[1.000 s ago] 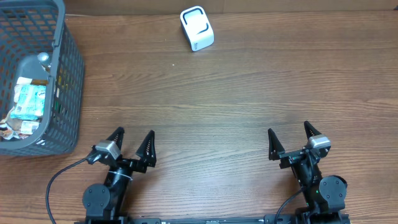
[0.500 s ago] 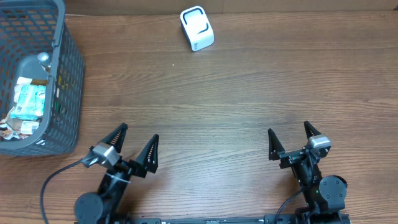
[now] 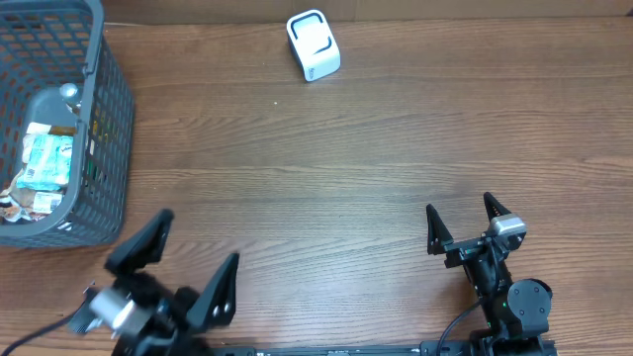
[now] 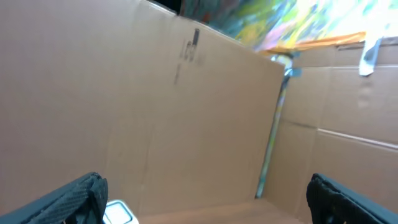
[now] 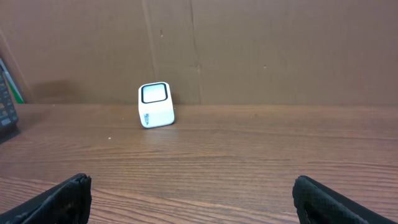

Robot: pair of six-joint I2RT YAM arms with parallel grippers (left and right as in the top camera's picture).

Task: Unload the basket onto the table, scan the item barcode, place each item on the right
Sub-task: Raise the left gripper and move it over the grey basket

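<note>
The white barcode scanner [image 3: 314,44] stands at the table's far edge; it also shows in the right wrist view [image 5: 155,105] and at the bottom left of the left wrist view [image 4: 118,213]. The items, among them a pale blue-green packet [image 3: 45,163], lie in the grey basket [image 3: 104,89] at far left. My left gripper [image 3: 201,237] is open and empty, raised near the front left, right of the basket. Its camera faces the cardboard wall, with the left gripper [image 4: 208,208] at the bottom edge. My right gripper [image 3: 459,204] stands open and empty at the front right, and the right gripper [image 5: 196,202] faces the scanner.
A brown cardboard wall [image 5: 261,50] backs the table behind the scanner. The basket's edge [image 5: 6,102] shows at the far left of the right wrist view. Bare wooden tabletop [image 3: 346,158] lies between the grippers and the scanner.
My left arm has lifted and swung left toward the front edge, looking larger from overhead, jaws still open. The right arm has not moved.
</note>
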